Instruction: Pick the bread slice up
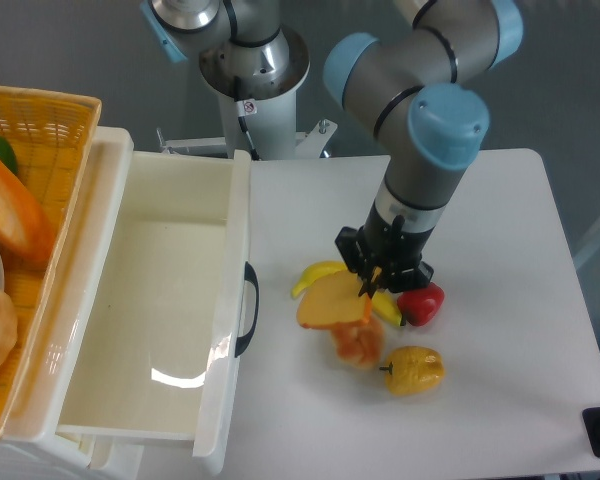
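Note:
The bread slice (pixel 328 301) is flat and yellow-orange with a darker crust edge. It is tilted, with its right edge raised between my fingertips and its left part also well above the table. My gripper (pixel 370 291) points straight down and is shut on that right edge. The slice lies over a yellow banana (pixel 318 272) and partly over an orange-brown bread roll.
A red pepper (pixel 422 303) lies just right of the gripper and a yellow bell pepper (pixel 413 370) in front of it. An open white drawer (pixel 160 300) with a black handle (pixel 248 308) stands to the left. A wicker basket (pixel 40 150) with a long orange loaf (pixel 10 215) is at the far left.

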Robot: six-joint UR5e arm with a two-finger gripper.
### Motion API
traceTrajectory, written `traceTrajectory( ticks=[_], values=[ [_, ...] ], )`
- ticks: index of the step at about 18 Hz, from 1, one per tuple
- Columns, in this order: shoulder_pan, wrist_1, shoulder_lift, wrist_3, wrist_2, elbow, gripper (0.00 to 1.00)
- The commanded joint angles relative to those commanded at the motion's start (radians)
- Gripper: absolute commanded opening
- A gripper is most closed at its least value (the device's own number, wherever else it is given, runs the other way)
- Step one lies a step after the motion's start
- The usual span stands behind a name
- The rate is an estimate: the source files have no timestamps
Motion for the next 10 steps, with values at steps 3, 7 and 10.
traceTrajectory(
  ticks=[3,7,10],
  values=[
    [0.022,-0.011,0.014,0.074,0.02,-0.002,0.0],
    [0.022,-0.005,0.023,0.083,0.064,-0.008,0.0],
    [0.026,-0.009,0.025,0.129,0.067,-0.011,0.0]
  ],
)
